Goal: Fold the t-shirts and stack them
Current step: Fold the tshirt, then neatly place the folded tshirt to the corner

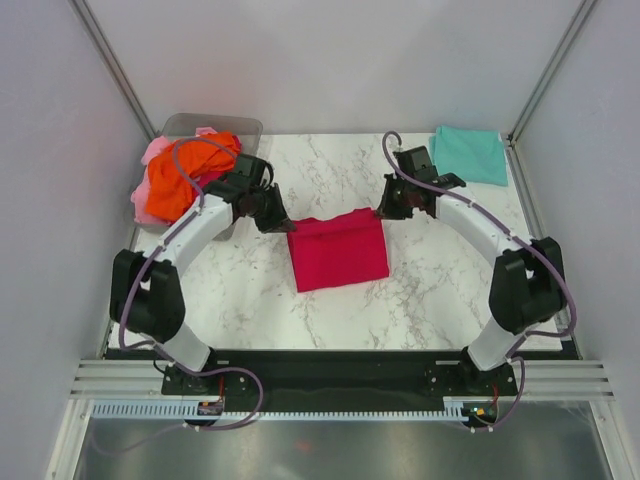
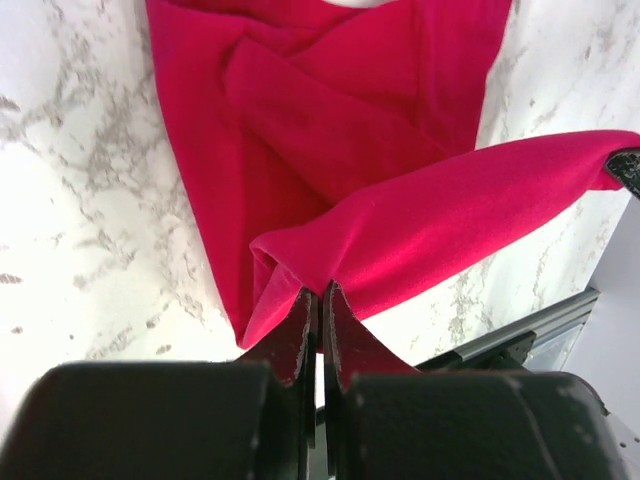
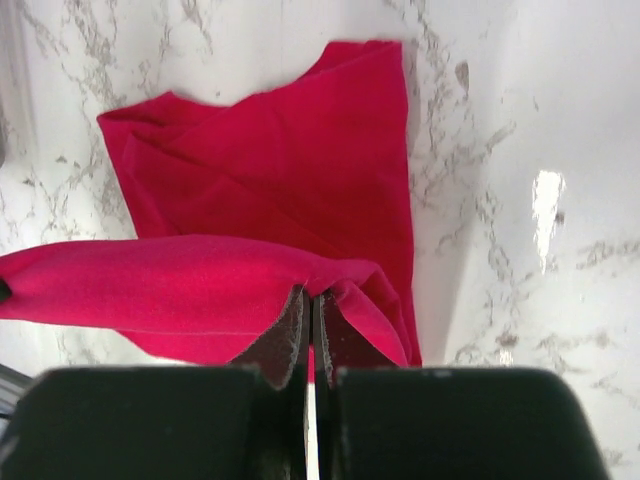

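A crimson-magenta t-shirt (image 1: 338, 250) lies partly folded in the middle of the marble table. My left gripper (image 1: 281, 222) is shut on its far left corner (image 2: 300, 270), and my right gripper (image 1: 385, 212) is shut on its far right corner (image 3: 330, 275). Both corners are lifted, so the far edge hangs stretched between the grippers (image 2: 470, 200) above the rest of the cloth (image 3: 280, 160). A teal t-shirt (image 1: 470, 153), folded square, lies at the back right corner. An orange t-shirt (image 1: 180, 175) and a pale pink one (image 1: 155, 152) are heaped at the back left.
A clear plastic bin (image 1: 212, 125) stands at the back left around the heap. White walls close in the table on three sides. The black base rail (image 1: 330, 375) runs along the near edge. Bare marble (image 1: 250, 300) shows around the crimson shirt.
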